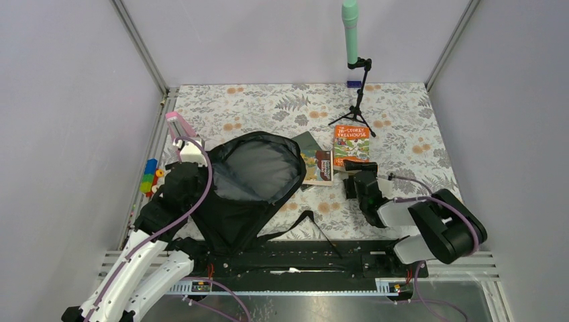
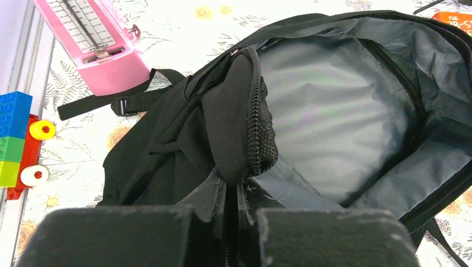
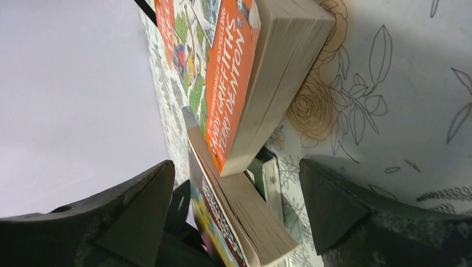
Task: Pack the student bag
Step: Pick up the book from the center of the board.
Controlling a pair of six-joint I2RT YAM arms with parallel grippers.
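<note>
Black fabric at the rim of the student bag runs down between the fingers of the left gripper. Its jaws are pressed together on it, pinching the zip edge. The bag lies centre-left in the top view with its mouth facing up and gaping. The grey lining is bare, with nothing visible inside.

Right gripper: jaws spread wide, holding nothing. In its wrist view the fingers flank the lower end of an orange book lying flat on the floral table cover. Whether either finger touches it I cannot tell. The book's near corner seems to overlap a second book. A thin dark-green book shows beneath that one, on the bag's side.

Outward: a pink metronome-like object and stacked toy bricks sit at the left of the left wrist view, beside the bag. A green recorder on a small tripod stands at the top of the overhead frame, well apart.

Judgement: the step in hand is the first pickup. The left arm holds the mouth open and the right arm lines up on the orange book. Packing looks not yet begun. The next move calls for closing across the book's edge without dragging the second book along. After that, lift and carry it toward the left of the frame into the opening. Risk: because of the overlap, two books may shift together.
</note>
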